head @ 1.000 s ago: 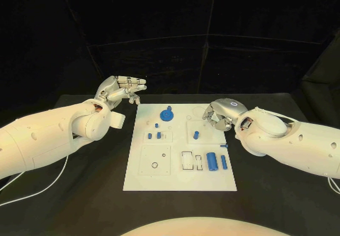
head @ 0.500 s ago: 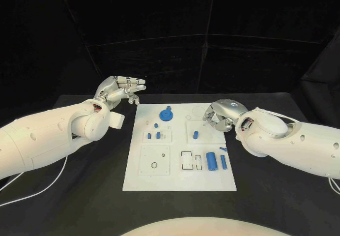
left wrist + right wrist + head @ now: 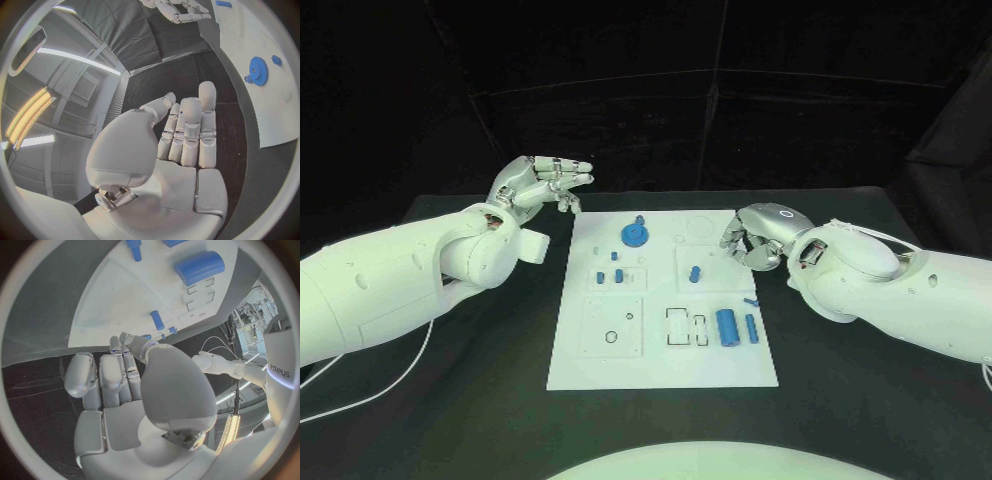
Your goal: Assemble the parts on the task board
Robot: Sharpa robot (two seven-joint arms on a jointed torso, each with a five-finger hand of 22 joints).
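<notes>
Black cloth hangs all round, and the black table carries the white board in its middle. On the board the blue parts are scattered: a gear near the far edge, a few short pegs toward the left edge, a lone peg further right, and near the right edge a fat cylinder lying beside a thinner pin, with a tiny piece just above them.

The left hand hangs off the board's far left corner, fingers partly bent and close together, the thumb near their tips, holding nothing. The right hand hovers over the far right part of the board with its fingers curled in; from where I stand I can't tell for sure whether something small sits between them, though the wrist camera seems to show nothing.

These parts look like hard plastic: light, stiff, smooth, unlikely to break but quick to roll or skid on the slick board. I'd take the cylinder and pin across their round sides near the middle, pinched from above. The gear wants a grip on its raised hub or across its toothed rim. The little pegs need fingertips only.
</notes>
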